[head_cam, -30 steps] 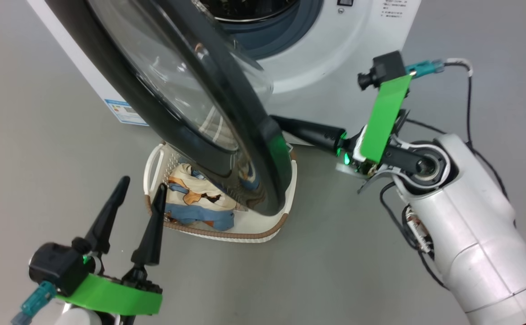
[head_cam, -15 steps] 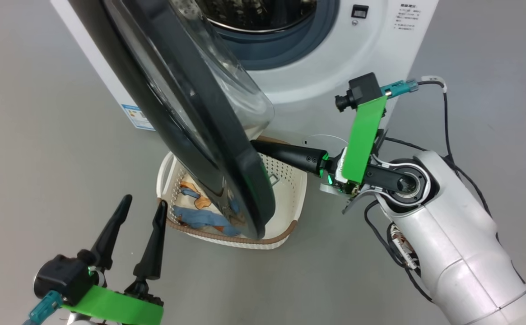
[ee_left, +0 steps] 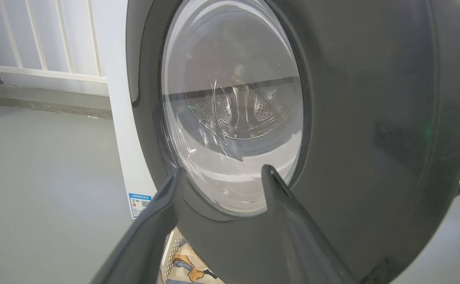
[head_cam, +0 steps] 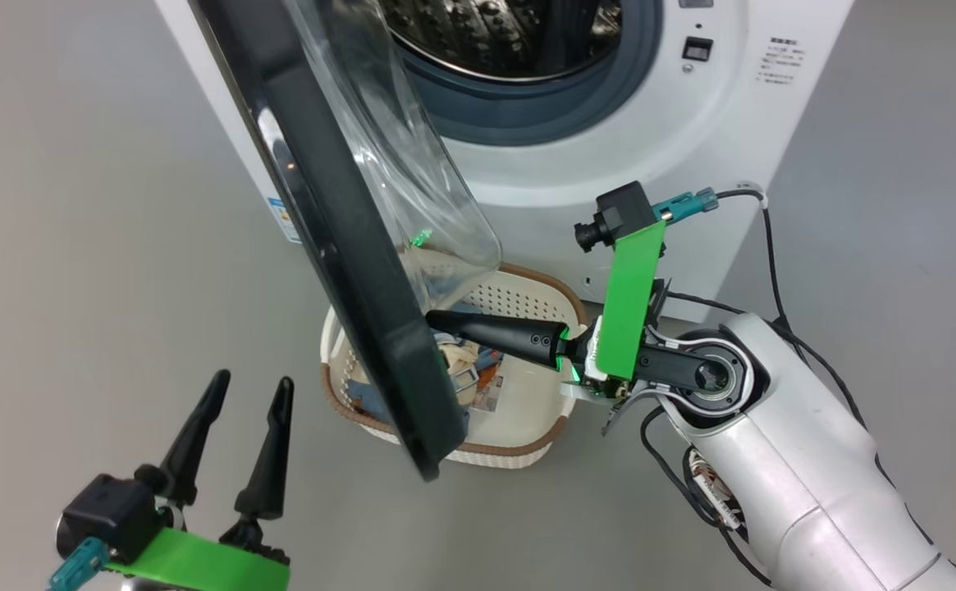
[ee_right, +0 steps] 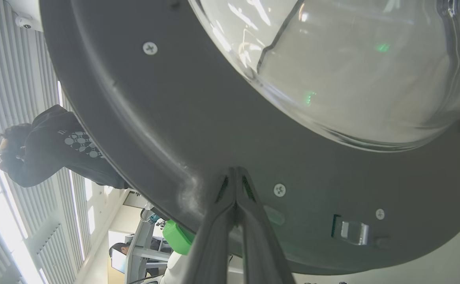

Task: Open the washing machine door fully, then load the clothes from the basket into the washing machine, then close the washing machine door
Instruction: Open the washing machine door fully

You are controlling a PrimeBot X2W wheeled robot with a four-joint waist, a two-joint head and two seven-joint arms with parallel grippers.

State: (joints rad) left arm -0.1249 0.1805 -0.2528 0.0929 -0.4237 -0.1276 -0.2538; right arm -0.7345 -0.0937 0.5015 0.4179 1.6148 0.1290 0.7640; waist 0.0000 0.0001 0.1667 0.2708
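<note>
Your left claw (head_cam: 253, 379) hangs at the lower left, fingers spread and empty, apart from the door (head_cam: 334, 246). The door stands partly open, edge-on above the basket (head_cam: 519, 451) holding the clothes (head_cam: 455, 359). Your right claw (head_cam: 435, 320), pinched closed on nothing, has its tips against the door's inner rim. Push along the hinge's arc, tips on the dark rim and off the glass, until the washing machine (head_cam: 674, 164) drum is fully clear

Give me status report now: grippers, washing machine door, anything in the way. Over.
Right gripper shut, tips at inner rim of the washing machine door. Left gripper open, empty. Door partly open, hanging over the basket, hiding part of the clothes.
</note>
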